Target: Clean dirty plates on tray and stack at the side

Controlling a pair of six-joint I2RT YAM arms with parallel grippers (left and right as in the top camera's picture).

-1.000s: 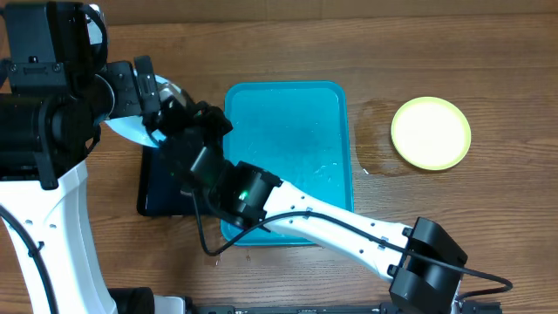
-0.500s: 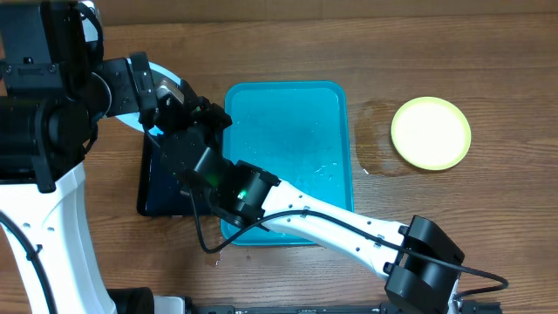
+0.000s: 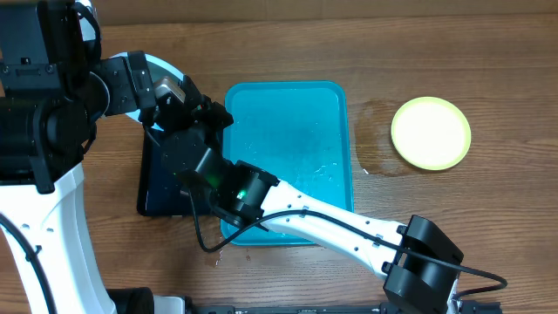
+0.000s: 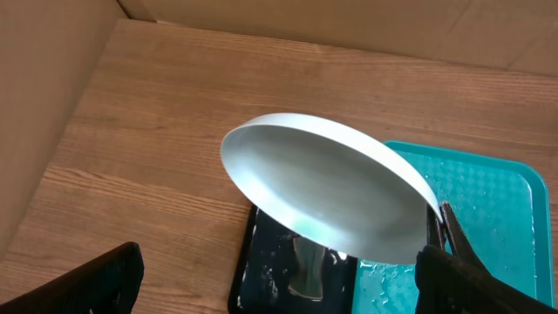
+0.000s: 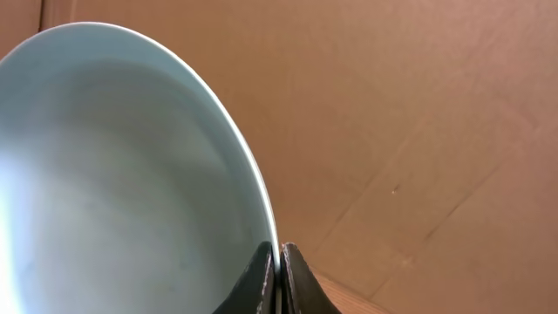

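Note:
A light-blue plate point(image 4: 327, 192) hangs tilted in the air above the black tray's far end, and my right gripper point(image 5: 279, 279) is shut on its rim. The right wrist view shows the plate's pale inside point(image 5: 122, 174) filling the left half. In the overhead view only an edge of the plate point(image 3: 164, 66) shows behind the arms, with my right gripper point(image 3: 187, 105) beside it. My left gripper point(image 4: 275, 277) is open, its fingers wide apart above the plate and not touching it. The turquoise tray point(image 3: 292, 113) lies wet, with no plate on it. A lime-green plate point(image 3: 431, 133) rests on the table at the right.
A smaller black tray point(image 3: 161, 187), wet, lies against the turquoise tray's left side. A damp patch point(image 3: 377, 153) marks the wood between tray and green plate. The right arm point(image 3: 331, 222) crosses the tray's near end. Cardboard walls point(image 4: 52, 105) stand at the left and back.
The right gripper has carried the light-blue plate slightly away from the near edge, and it now shows less behind the left arm. The left gripper stays open.

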